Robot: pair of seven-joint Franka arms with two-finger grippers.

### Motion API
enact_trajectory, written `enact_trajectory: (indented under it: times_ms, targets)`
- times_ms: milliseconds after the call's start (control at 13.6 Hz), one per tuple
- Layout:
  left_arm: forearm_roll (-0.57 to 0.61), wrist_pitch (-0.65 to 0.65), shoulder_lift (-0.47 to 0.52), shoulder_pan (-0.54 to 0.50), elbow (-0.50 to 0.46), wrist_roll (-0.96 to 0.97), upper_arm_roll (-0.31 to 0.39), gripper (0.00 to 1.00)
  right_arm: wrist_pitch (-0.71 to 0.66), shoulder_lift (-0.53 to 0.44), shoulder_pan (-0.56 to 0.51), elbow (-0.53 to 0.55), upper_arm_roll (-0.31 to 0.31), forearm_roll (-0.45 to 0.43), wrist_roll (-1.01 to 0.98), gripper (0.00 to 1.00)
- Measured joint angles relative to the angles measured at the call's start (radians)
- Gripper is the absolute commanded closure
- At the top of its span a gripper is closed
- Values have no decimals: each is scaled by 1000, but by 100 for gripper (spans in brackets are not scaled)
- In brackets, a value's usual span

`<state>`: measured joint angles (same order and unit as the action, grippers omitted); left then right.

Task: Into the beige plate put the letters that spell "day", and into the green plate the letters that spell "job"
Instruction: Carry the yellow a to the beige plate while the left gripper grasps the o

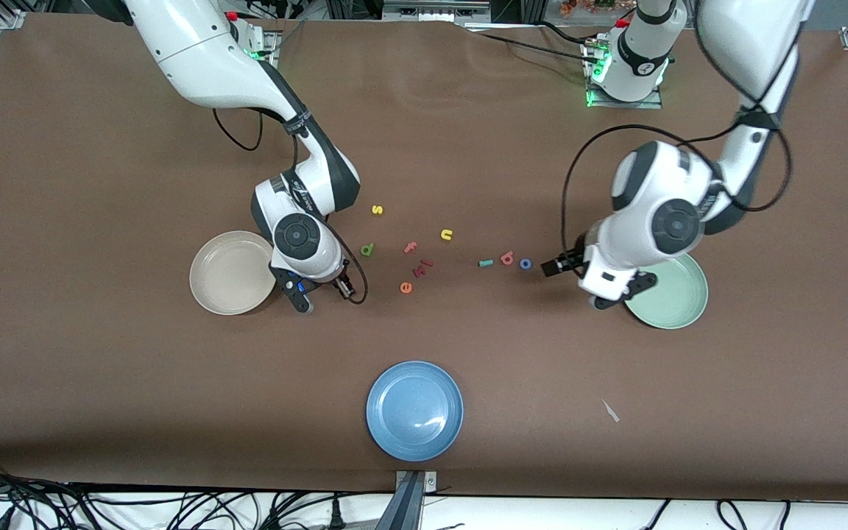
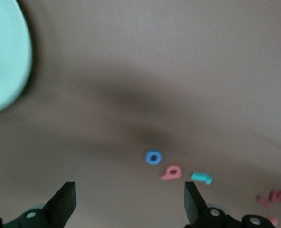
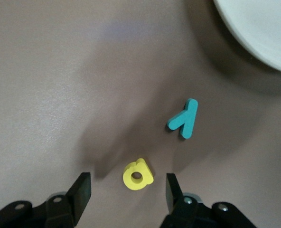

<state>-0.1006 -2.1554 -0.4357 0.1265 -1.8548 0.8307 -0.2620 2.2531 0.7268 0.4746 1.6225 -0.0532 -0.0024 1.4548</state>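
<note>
Nothing is sorted yet: the round cream-beige plate [image 1: 231,272] and the pale mint-green plate [image 1: 678,305] both look empty, and all the letters lie on the brown bench [image 1: 100,383]. The right claw [image 3: 127,189], fingers spread, straddles the small yellow foam a [image 3: 138,175] beside the teal y [image 3: 184,119], just by the beige plate. The left claw [image 2: 129,203], wide apart, hovers by the green plate, facing the blue o [image 2: 153,157], pink b [image 2: 172,172] and teal j [image 2: 201,177]. The green d [image 1: 368,249] waits mid-bench.

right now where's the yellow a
On the table between the right pincer's open fingers, beside the teal y, close to the beige plate: yellow a.
</note>
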Motion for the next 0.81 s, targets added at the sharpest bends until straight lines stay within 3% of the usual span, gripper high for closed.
enact_trajectory:
  times_ms: [148,221,443,516,738,811]
  targets:
    - [0,-122,-10,45,-74,131,1,3,0,4,0,0,0,0,2,39]
    - [0,-174,-18,63,-100,190,1,12,0,5,0,0,0,0,3,42]
    - [36,-284,-71,90,-124,319,6,18,0,13,1,0,0,0,4,43]
    - [81,-311,-91,91,-125,369,8,18,0,16,1,0,0,0,4,49]
    - [186,-340,-130,90,-124,474,12,22,3,17,2,-1,0,0,4,84]
    - [188,-340,-134,90,-123,480,12,23,6,17,2,-2,0,0,4,88]
